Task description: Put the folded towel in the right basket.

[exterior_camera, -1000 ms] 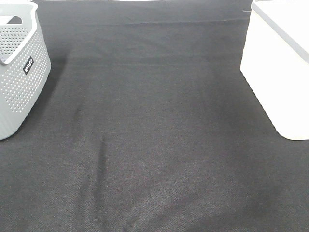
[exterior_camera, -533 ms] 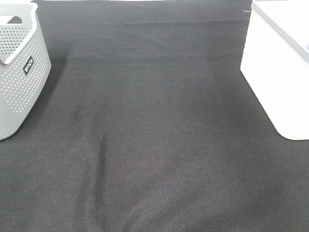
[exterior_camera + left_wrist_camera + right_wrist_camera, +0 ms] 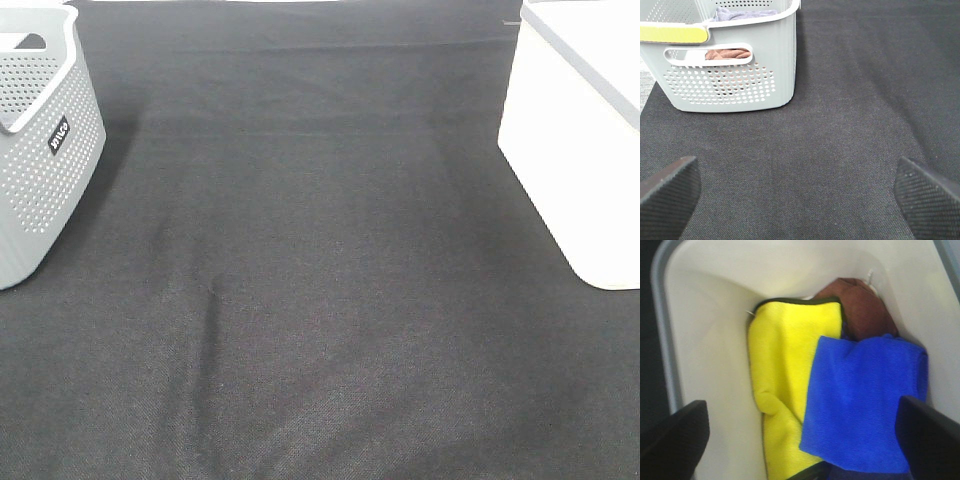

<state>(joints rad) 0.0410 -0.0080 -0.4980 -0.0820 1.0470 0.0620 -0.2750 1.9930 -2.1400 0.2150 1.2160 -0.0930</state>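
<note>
Inside the white basket at the right edge of the black surface, the folded blue towel lies partly over a yellow towel, with a brown towel tucked against the wall beside them. Your right jaws hang spread wide above the pile, holding nothing. Your left jaws, equally wide apart and empty, hover over the surface near the grey basket, which holds other cloths.

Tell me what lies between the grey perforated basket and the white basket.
Nothing. In the exterior high view, only bare black cloth stretches from the grey perforated basket to the white basket.
</note>
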